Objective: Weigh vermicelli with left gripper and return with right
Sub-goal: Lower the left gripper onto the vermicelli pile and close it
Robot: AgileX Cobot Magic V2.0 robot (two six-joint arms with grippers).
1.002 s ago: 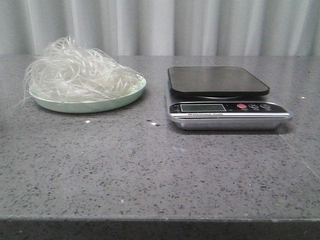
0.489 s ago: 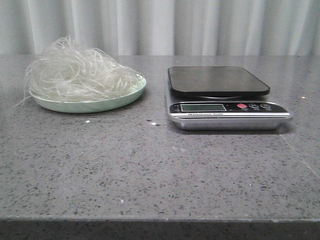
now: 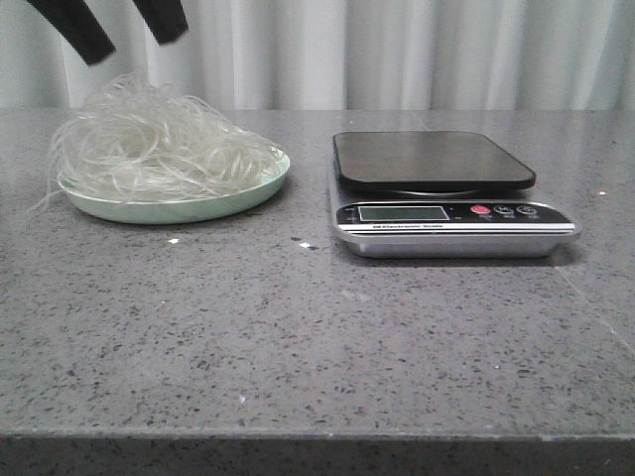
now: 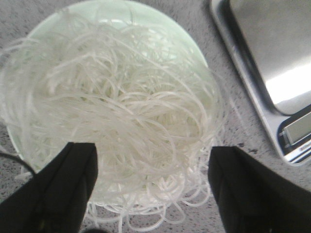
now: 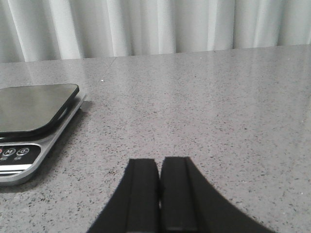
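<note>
The vermicelli point(image 3: 149, 144) is a fluffy tangle of whitish strands heaped on a pale green plate point(image 3: 248, 195) at the table's far left. My left gripper point(image 3: 129, 35) hangs open above it, two black fingers showing at the front view's top left corner. From the left wrist, the vermicelli point(image 4: 112, 111) fills the plate below, and the left gripper point(image 4: 153, 160) holds nothing between its wide-apart fingers. A silver electronic scale point(image 3: 451, 193) with a black platform stands to the right, nothing on it. My right gripper point(image 5: 160, 167) is shut and empty, low over the table right of the scale point(image 5: 29, 126).
A few small white crumbs point(image 3: 306, 245) lie on the grey speckled table between plate and scale. A pale curtain point(image 3: 397, 50) hangs behind the table. The table's front edge point(image 3: 317, 434) runs across the bottom of the front view.
My left gripper has come into the front view from the top left, above the vermicelli. Plate, vermicelli and scale have not moved.
</note>
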